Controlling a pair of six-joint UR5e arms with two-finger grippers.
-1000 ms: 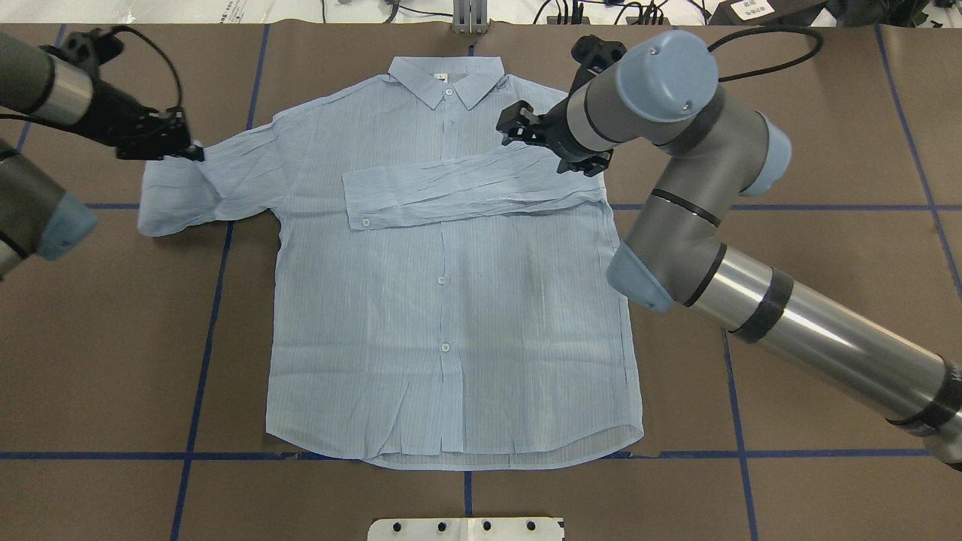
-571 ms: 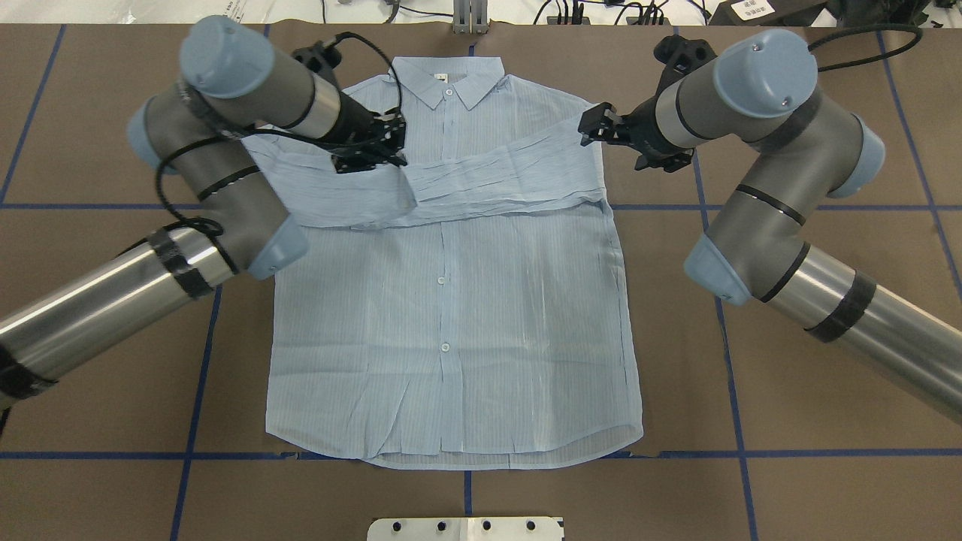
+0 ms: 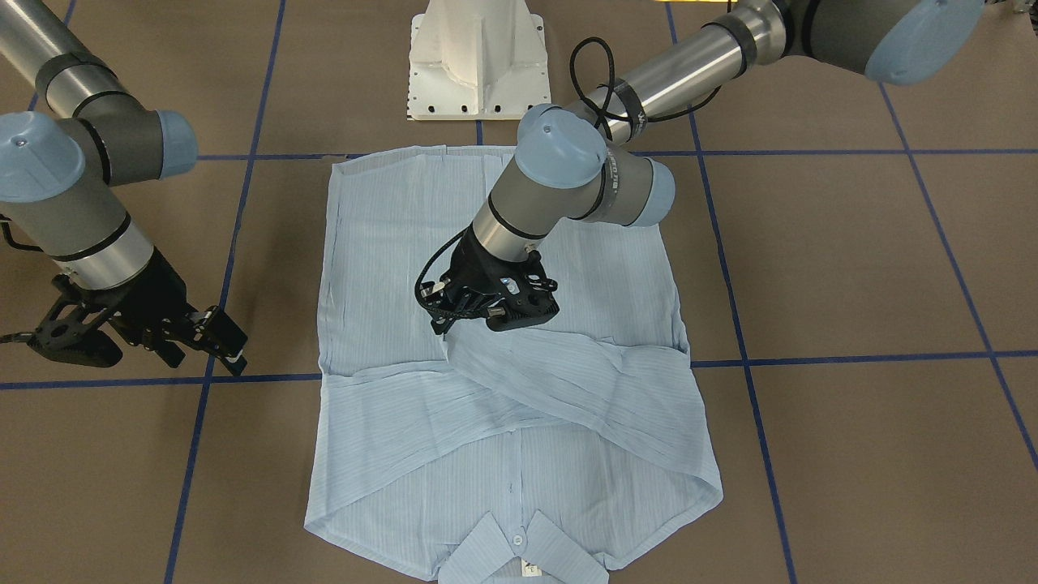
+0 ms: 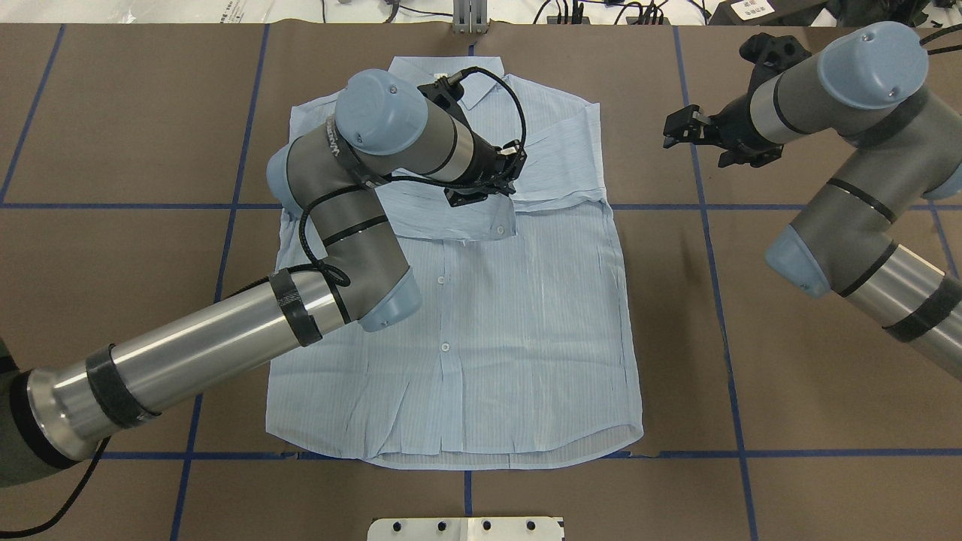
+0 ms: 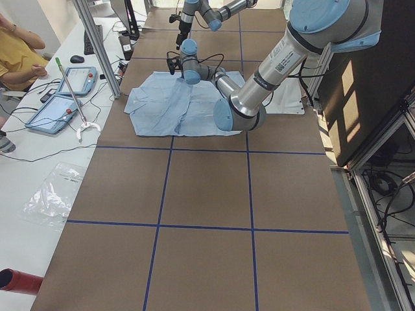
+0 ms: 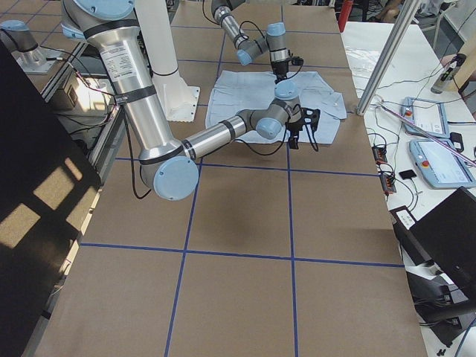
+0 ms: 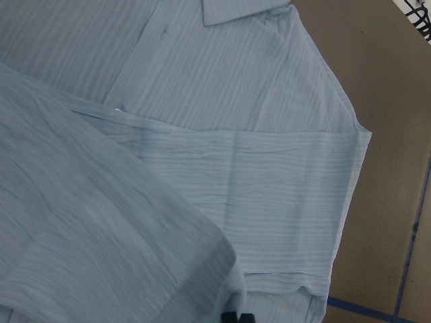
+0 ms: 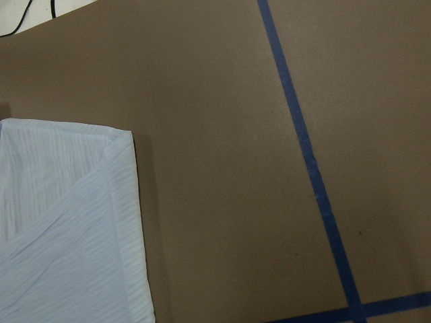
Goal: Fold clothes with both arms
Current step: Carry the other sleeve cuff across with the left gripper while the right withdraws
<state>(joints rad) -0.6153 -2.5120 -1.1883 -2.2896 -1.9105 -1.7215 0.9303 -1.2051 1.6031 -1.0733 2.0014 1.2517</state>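
Black and drawn together, my left pincer (image 3: 474, 323) sat low over the chest of the shirt (image 4: 488, 323). It had one sleeve (image 4: 443, 218) nipped near the cuff (image 4: 492, 224), as best I could judge from the cloth rising to a peak at its tips. That sleeve ran across the front, over the other sleeve (image 4: 560, 176), which was already laid inward. Around them the shirt lay flat and buttoned in the middle of the brown worktop (image 4: 789, 391), collar (image 3: 519, 551) away from the robot and hem towards it. My right pincer (image 4: 676, 129) hung off to the side over bare worktop, spread wide and carrying nothing. I reckoned this thin striped cotton was very light and limp, so it would sag, crease and drag. It wanted gripping at doubled edges, such as a cuff, shoulder seam or hem corner, with both arms lifting evenly.
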